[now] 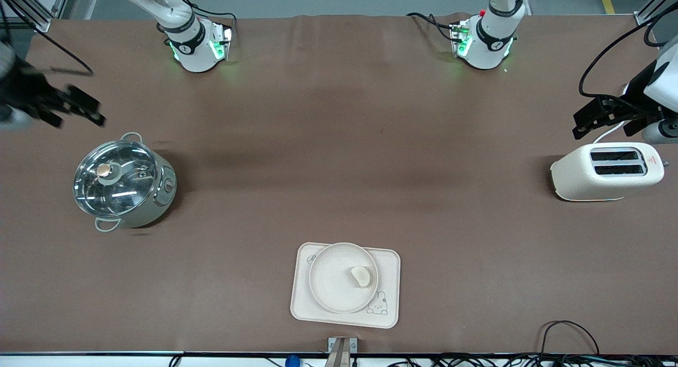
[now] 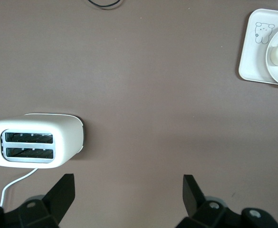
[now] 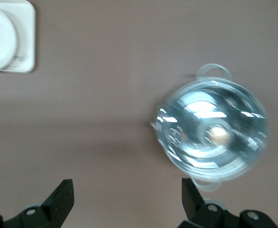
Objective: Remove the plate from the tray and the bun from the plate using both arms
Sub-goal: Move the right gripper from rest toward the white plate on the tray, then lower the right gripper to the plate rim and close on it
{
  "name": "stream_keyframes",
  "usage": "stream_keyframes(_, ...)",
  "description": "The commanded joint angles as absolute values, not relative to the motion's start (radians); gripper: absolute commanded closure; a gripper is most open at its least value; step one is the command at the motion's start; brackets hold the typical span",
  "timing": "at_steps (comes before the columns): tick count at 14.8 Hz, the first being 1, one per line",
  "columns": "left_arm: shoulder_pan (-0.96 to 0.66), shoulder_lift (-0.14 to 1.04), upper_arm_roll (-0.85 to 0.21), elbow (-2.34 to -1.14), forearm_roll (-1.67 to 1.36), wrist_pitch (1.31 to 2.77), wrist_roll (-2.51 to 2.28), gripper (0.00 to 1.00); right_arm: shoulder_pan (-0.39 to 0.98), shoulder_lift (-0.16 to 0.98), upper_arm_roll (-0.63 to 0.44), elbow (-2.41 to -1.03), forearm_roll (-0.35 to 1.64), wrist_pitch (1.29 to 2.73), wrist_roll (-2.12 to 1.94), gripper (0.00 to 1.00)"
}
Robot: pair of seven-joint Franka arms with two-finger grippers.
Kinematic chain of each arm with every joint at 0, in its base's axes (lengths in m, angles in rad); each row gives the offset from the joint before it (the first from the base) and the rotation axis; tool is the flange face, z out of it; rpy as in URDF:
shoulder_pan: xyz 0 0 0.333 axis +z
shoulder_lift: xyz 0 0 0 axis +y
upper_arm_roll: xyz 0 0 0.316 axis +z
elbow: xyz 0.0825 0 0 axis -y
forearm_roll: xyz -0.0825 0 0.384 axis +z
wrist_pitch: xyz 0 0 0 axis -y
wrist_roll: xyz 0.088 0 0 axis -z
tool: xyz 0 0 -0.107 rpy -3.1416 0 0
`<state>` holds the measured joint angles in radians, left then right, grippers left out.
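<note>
Bun [image 1: 360, 276]: a pale half-moon lying on the plate, toward the rim on the left arm's side.
Plate [image 1: 333, 290]: a round cream dish sitting on the tray, covering most of it.
Tray [image 1: 386, 261]: a rectangular cream tray with a bear drawing, resting at the table edge nearest the front camera, midway between the two ends.
Left gripper [image 1: 601, 118]: hanging over the table just beside the toaster, fingers [image 2: 62, 192] spread wide and holding nothing.
Toaster [image 1: 609, 171]: a white two-slot unit standing at the left arm's end.
Right gripper [image 1: 79, 108]: hovering over the table near the pot, fingers [image 3: 65, 194] parted wide and carrying nothing.
Pot [image 1: 124, 182]: sitting under a glass lid at the right arm's end, well apart from the tray.
</note>
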<state>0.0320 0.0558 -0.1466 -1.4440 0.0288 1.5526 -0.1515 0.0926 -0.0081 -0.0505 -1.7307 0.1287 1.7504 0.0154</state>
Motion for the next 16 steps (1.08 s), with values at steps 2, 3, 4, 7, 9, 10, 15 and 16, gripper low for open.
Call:
stream_keyframes(2,0.037,0.064,-0.144,-1.422,0.034,1.540,-0.129,0.00,0.172,0.249,-0.051,-1.660,0.302,1.966,0.089,0.00)
stream_keyframes(3,0.028,0.066,-0.149,-1.422,0.037,1.540,-0.133,0.00,0.196,0.320,-0.051,-1.635,0.372,2.021,0.100,0.00)
stream_keyframes(4,0.025,0.064,-0.152,-1.422,0.041,1.539,-0.133,0.00,0.227,0.377,-0.051,-1.611,0.443,2.064,0.110,0.00)
stream_keyframes(7,0.026,0.066,-0.155,-1.425,0.035,1.539,-0.141,0.00,0.330,0.536,-0.052,-1.517,0.522,2.198,0.202,0.00)
stream_keyframes(9,0.032,0.066,-0.156,-1.425,0.028,1.539,-0.138,0.00,0.397,0.657,-0.052,-1.407,0.515,2.265,0.294,0.01)
stream_keyframes(10,0.034,0.064,-0.156,-1.425,0.023,1.539,-0.138,0.00,0.426,0.729,-0.054,-1.341,0.512,2.296,0.314,0.05)
stream_keyframes(15,0.037,0.066,-0.156,-1.427,0.015,1.539,-0.138,0.00,0.505,1.013,-0.058,-1.100,0.390,2.471,0.316,0.10)
stream_keyframes(16,0.037,0.066,-0.156,-1.427,0.015,1.539,-0.138,0.00,0.503,1.064,-0.058,-1.044,0.390,2.474,0.318,0.12)
